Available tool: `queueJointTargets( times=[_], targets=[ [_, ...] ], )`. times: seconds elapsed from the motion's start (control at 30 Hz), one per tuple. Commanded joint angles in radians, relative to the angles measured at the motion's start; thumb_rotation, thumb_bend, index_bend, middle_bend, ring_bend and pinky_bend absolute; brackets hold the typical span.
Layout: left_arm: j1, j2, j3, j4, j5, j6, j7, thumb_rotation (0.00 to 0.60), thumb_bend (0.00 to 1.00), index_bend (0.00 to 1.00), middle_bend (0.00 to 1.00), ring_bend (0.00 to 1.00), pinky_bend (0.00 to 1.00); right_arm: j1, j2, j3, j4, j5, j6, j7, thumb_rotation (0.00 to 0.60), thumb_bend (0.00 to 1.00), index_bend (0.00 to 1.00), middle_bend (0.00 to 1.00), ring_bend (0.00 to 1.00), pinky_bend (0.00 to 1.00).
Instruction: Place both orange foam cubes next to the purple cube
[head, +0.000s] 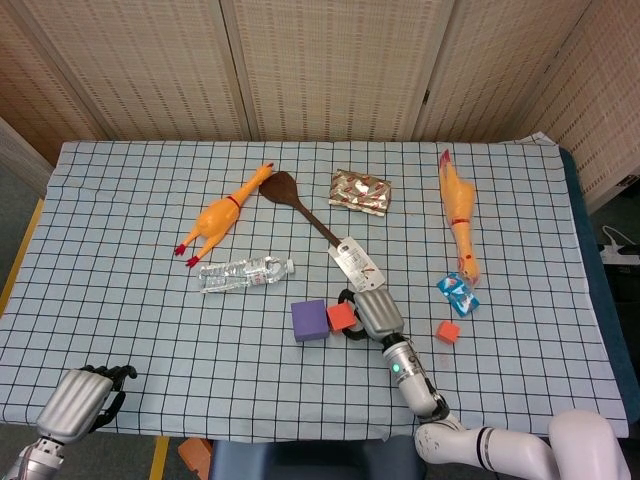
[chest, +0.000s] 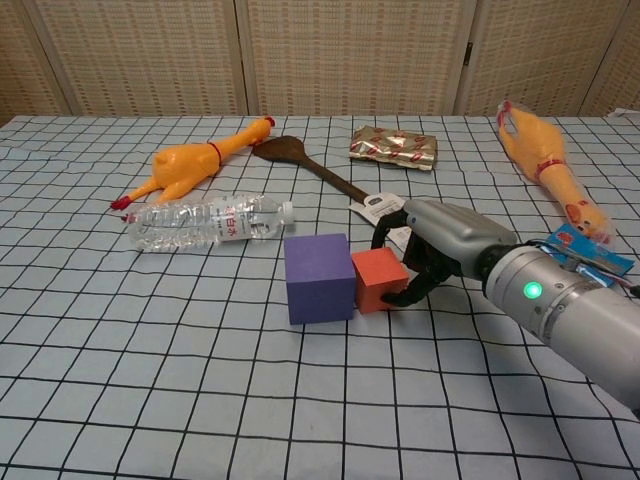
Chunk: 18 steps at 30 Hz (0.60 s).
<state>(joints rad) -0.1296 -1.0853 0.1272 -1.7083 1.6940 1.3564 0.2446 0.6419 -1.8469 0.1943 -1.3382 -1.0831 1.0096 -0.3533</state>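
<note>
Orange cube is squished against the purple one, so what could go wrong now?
The right robot hand grips the orange cube against the purple cube; more pushing could shove the purple cube toward the water bottle. Opening carelessly might drag the orange cube away. The second orange cube lies apart.

Bright even light, soft shadows, sharp

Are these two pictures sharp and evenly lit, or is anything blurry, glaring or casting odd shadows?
Head view: even, soft lighting and sharp throughout, with only faint shadows under the purple cube. Chest view: also sharp; the right robot hand and its forearm loom large near the lens, a green light glows on the forearm, and the water bottle shows small highlights.
</note>
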Motion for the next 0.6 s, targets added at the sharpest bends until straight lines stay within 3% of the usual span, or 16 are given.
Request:
queueJointTargets(
  times=[0.03, 0.37, 0.5, 0.6],
  targets=[
    [0.0, 0.0, 0.001, 0.0, 0.002, 0.001, 0.0, 0.6, 0.5, 0.4, 0.52, 0.57, 0.6, 0.001, 0.009, -0.005, -0.005, 0.004, -0.009, -0.008, 0.6, 0.12, 0.49, 0.99, 0.85, 0.91],
    [0.0, -0.001, 0.001, 0.0, -0.001, -0.004, 0.004, 0.6, 0.5, 0.4, 0.52, 0.57, 0.6, -0.006, 0.08, -0.018, -0.07, -0.001, -0.029, -0.001, 0.6, 0.12, 0.17, 0.99, 0.85, 0.91],
    [-0.001, -0.001, 0.001, -0.001, -0.001, -0.006, 0.007, 0.6, 0.5, 0.4, 0.52, 0.57, 0.6, -0.013, 0.139, -0.022, -0.135, 0.002, -0.032, -0.004, 0.6, 0.12, 0.14, 0.99, 0.85, 0.91],
    [0.0, -0.002, 0.001, -0.002, 0.0, -0.006, 0.01, 0.6, 0.5, 0.4, 0.52, 0.57, 0.6, -0.022, 0.201, -0.025, -0.21, 0.033, -0.037, -0.024, 0.6, 0.12, 0.16, 0.99, 0.85, 0.91]
  ],
)
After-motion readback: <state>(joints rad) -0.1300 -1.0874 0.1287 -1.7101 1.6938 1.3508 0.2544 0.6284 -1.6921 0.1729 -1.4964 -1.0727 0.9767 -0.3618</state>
